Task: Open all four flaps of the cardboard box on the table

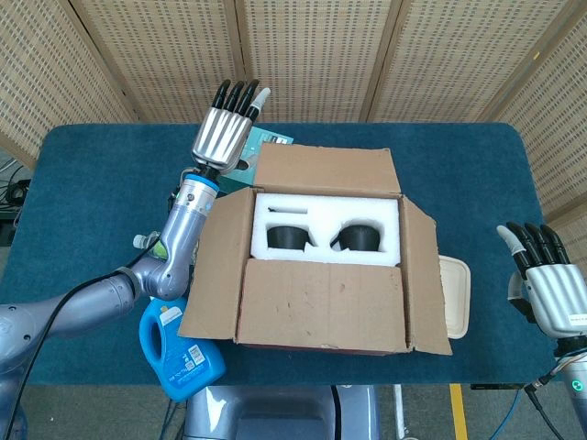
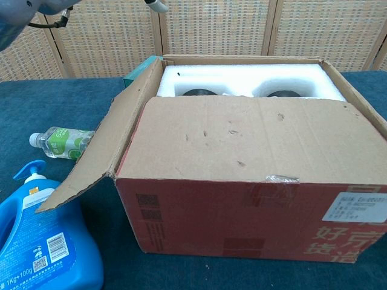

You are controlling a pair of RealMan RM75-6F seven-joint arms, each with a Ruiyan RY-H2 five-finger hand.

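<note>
Head view shows the left hand (image 1: 223, 128) up high, past the back left corner of the cardboard box (image 1: 321, 266). Its fingers are straight and close side by side, pointing away from the robot. It holds nothing and does not seem to touch the box. The right hand (image 1: 548, 280) is far off at the right edge of the table (image 1: 83, 192), well apart from the box. Its fingers are straight too, and it holds nothing.

The box sits in the middle of the blue table. Its back flap (image 1: 326, 170) is folded out and back. The left flap (image 1: 213, 266) and the right flap (image 1: 424, 280) both lean out to the sides. The front flap (image 1: 321, 302) lies nearly flat over the front half of the box, so it covers part of the white foam (image 1: 326, 215) inside. Two dark round things sit in the foam.

So three flaps look open, and one is left. It looks like the front flap must be lifted and folded toward the robot.

Around the box lie a blue soap bottle (image 1: 183, 353), a small drink bottle (image 2: 63, 142), a teal carton (image 2: 140, 71) and a pale lidded container (image 1: 456, 295).
</note>
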